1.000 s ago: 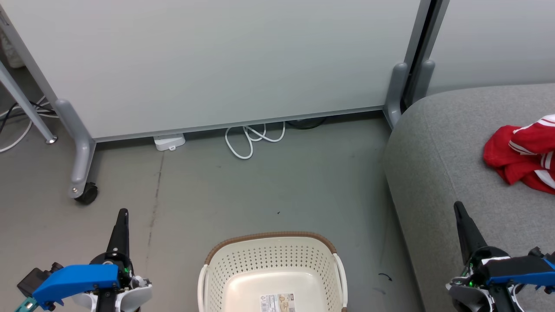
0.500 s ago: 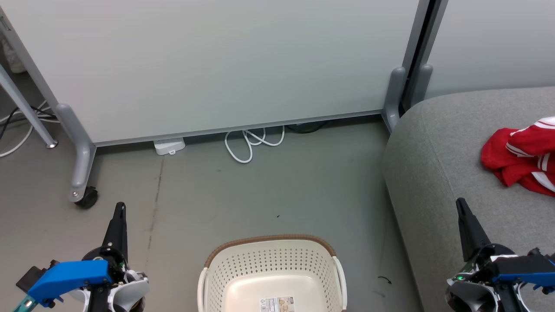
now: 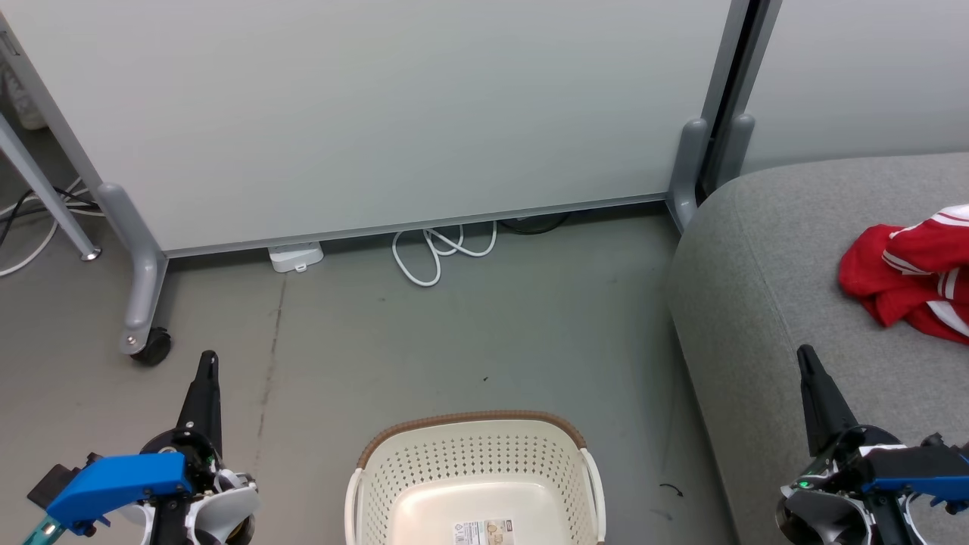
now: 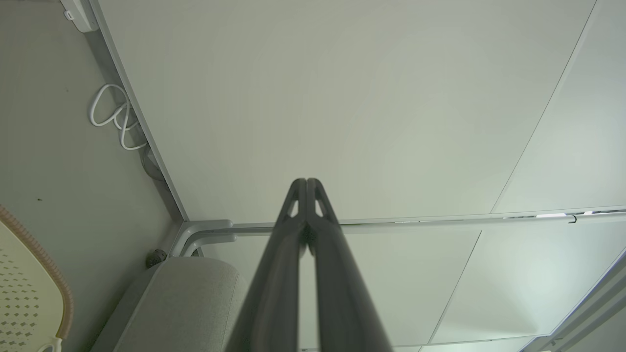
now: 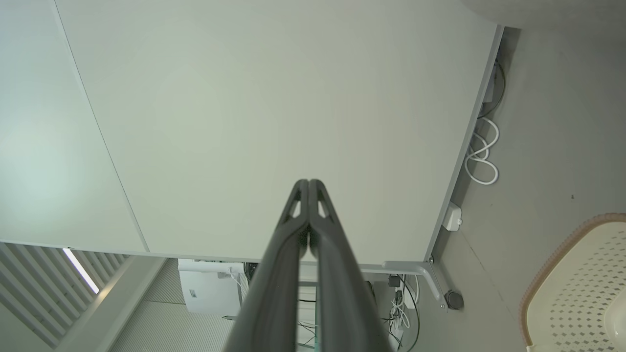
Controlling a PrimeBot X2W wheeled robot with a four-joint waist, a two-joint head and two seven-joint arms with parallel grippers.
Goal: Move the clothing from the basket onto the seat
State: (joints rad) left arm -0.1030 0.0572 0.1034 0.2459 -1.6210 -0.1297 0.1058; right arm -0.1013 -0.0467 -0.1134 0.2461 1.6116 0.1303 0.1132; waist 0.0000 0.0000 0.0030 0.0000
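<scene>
Head view adds red clothing point(image 3: 905, 276) on the grey seat point(image 3: 757, 318).

The left claw point(image 4: 306, 185) rises from the bottom edge with its two dark fingers pressed together, tips touching and nothing between them. A pale partition panel point(image 4: 342, 98) stands behind and above it. Far to the claw's left, a white cable point(image 4: 113, 117) lies in loops on the grey floor point(image 4: 49, 171) at the panel's foot. To the claw's lower left is the rounded corner of the grey seat point(image 4: 186, 303). Further left, at the frame's edge, is the perforated basket point(image 4: 19, 293) with its brown rim.
</scene>
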